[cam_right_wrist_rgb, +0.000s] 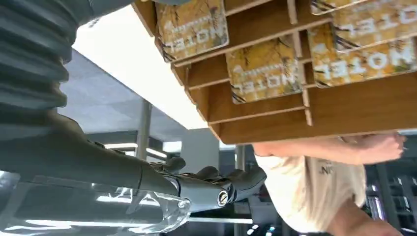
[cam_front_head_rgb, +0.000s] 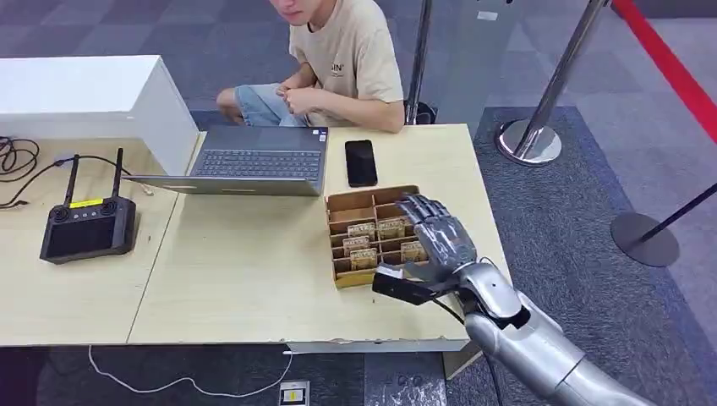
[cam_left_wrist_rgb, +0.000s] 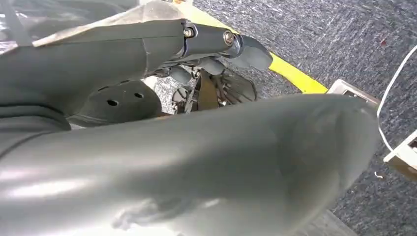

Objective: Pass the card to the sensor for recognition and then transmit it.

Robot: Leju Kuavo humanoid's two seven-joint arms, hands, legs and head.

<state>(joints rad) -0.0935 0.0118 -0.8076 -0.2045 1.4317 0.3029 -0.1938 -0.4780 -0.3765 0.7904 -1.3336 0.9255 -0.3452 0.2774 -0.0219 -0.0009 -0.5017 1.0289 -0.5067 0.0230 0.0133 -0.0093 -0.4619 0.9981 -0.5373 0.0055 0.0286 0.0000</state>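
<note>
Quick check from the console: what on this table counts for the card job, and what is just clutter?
For the job:
- cards in the wooden rack
- right hand, hovering over the rack, holding nothing

Lying about:
- laptop
- black phone
- black controller
- white box

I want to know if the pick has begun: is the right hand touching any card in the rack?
Cannot tell. In the head view the right hand overlaps the card rack; the right wrist view shows cards, but no fingertip on them.

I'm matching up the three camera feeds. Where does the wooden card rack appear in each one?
Head view: wooden card rack on the table's right side, under the right hand.
Left wrist view: not in it.
Right wrist view: across the picture's upper right, turned over.
Shared landmark: the person's beige shirt.
</note>
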